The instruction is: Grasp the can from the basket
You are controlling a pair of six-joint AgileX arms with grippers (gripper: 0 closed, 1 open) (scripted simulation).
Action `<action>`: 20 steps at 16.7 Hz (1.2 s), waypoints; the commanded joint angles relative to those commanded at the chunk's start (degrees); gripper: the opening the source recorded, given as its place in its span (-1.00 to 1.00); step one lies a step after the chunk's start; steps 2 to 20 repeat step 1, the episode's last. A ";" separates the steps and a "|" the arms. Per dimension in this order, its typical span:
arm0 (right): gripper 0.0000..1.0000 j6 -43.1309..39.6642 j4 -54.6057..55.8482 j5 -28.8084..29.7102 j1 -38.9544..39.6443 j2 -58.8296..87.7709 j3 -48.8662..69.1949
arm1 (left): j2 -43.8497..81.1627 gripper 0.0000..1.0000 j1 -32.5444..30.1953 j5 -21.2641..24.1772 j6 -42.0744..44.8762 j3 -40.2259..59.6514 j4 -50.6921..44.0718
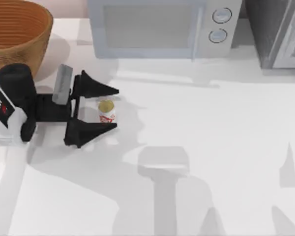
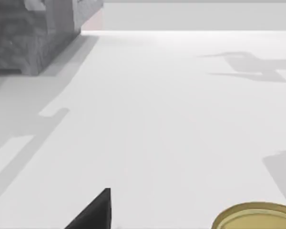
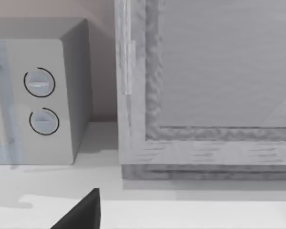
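The can (image 1: 106, 112) stands upright on the white table, outside the basket (image 1: 43, 25), which sits at the back left corner. It is small, with a white label marked in red and a gold top. My left gripper (image 1: 117, 108) lies low over the table and is open, with one black finger on each side of the can. The nearer finger is close to the can and the farther one stands apart from it. The left wrist view shows the can's gold top (image 2: 255, 217) beside one fingertip (image 2: 93, 212). A black part of my right gripper (image 3: 81, 214) faces the back wall.
A pale grey microwave (image 1: 160, 27) with two dials stands at the back centre. A grey textured cabinet (image 1: 280, 32) is at the back right. The white table (image 1: 211, 147) stretches open to the right of the can.
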 joint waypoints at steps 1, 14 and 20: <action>1.00 0.00 0.00 0.00 0.00 0.00 0.00 | 0.00 1.00 0.00 0.00 0.00 0.00 0.00; 1.00 0.00 0.00 0.00 0.00 0.00 0.00 | 0.00 1.00 0.00 0.00 0.00 0.00 0.00; 1.00 0.00 0.00 0.00 0.00 0.00 0.00 | 0.00 1.00 0.00 0.00 0.00 0.00 0.00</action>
